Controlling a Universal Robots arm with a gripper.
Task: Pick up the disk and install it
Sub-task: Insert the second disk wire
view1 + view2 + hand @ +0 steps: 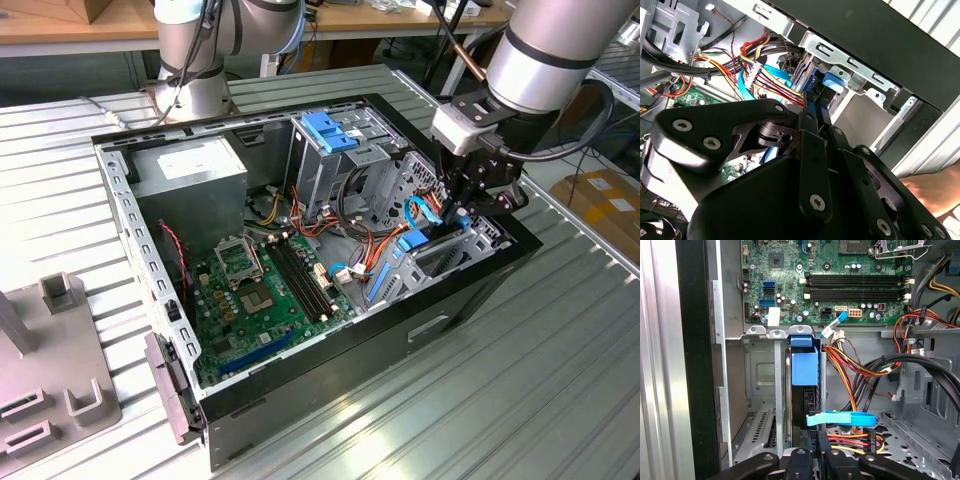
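Item: open black desktop computer case (470, 300) lying on a ribbed metal table (560, 400), green motherboard (265, 290) exposed. Item: black linkage gripper (468, 205) lowered into the case corner on the exterior view's right, its narrow fingers (812, 107) drawn close together on the edge of the disk. Item: the disk, a flat drive in a blue plastic carrier frame (804, 367), standing edge-on in the silver metal bay slot (779, 390), apparently most of the way seated. Item: bundle of red, yellow and orange cables (850, 365) and a blue flat cable (840, 418), just beside the slot. Handling judgement: press straight along the bay rails, keep the frame square, and keep the wiring clear of the fingers.
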